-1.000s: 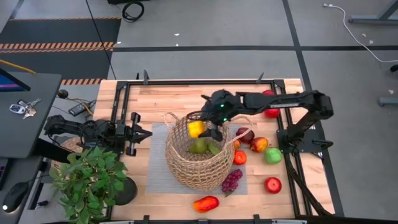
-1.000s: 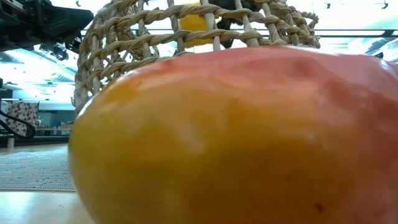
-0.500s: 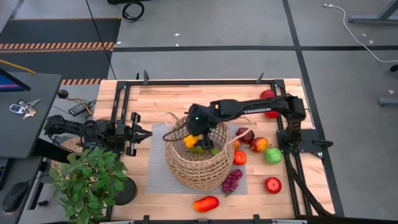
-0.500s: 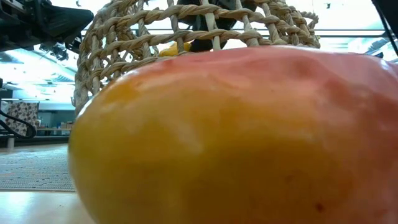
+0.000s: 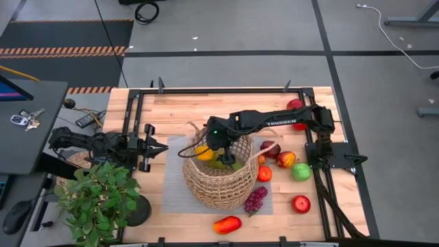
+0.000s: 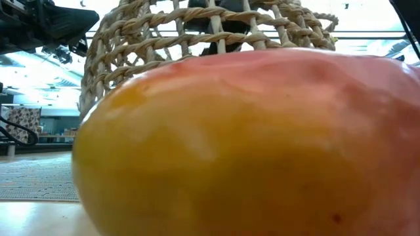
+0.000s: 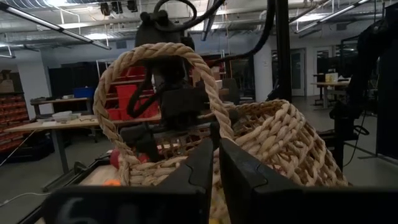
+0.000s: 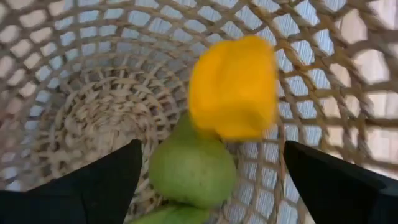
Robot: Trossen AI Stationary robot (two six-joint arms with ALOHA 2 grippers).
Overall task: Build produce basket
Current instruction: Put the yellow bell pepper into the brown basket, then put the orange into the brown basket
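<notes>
My right gripper (image 5: 214,140) hangs over the basket (image 5: 218,180), reaching in past the rim, and its fingers now stand wide apart with nothing between them — a second ago they were still carrying the yellow fruit (image 8: 233,86) above the opening. That fruit is out of my grasp now, just above the green pears (image 8: 193,169) inside the weave; in the wrist view it looks blurred, so I judge it may not have settled yet. The drop counts as made, which puts three pieces in the basket as far as I can see. My left gripper (image 5: 156,147) waits closed at the table's left side, just beside the basket's handle (image 7: 163,87), holding nothing. Plenty is left outside: apples (image 5: 300,204) and an orange (image 5: 264,173) to the right of the basket, the grapes (image 5: 255,200) touching its near side, the mango (image 5: 227,224) near the front edge, which fills the low view, and two red fruits (image 5: 297,106) half hidden behind my right arm. Next I would lift clear of the rim without catching the handle, then go for the cluster just right of the basket.
</notes>
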